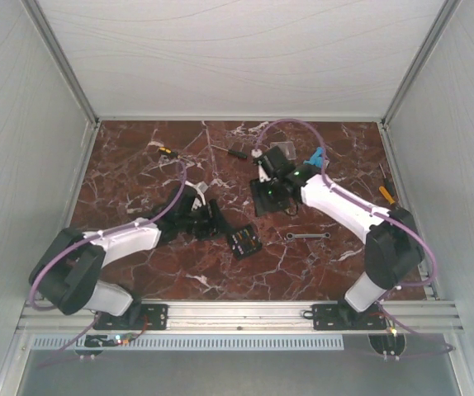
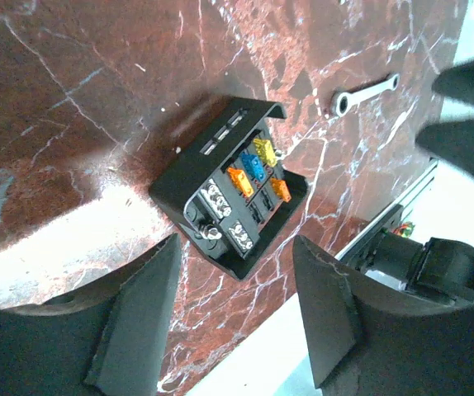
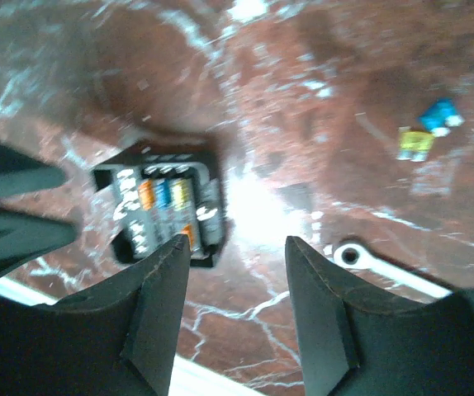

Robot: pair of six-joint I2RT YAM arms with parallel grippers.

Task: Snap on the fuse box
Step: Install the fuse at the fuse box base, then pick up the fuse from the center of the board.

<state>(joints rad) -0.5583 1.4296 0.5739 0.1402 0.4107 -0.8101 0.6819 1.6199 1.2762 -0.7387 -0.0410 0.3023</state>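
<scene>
where it lies, the fuse box [image 2: 220, 202] holds fuses [image 2: 251, 167] — orange, blue, yellow.

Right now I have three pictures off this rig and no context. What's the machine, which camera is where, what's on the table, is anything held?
The machine is two robot arms, a left arm and a right arm, bolted at the near edge of a red marble-patterned table. The wide picture looks down from above and behind them. The other two come from a camera on each wrist, so the dark wedges at the bottom are that arm's own fingers.

Between the arms lies the small black square plastic fuse box, face up, showing orange, blue and yellow fuses. Beside it is a small silver metal wrench. A dark-handled screwdriver lies farther back.

The left end effector and the right end effector both stand open, pointed at the box. Nothing is held.
</scene>
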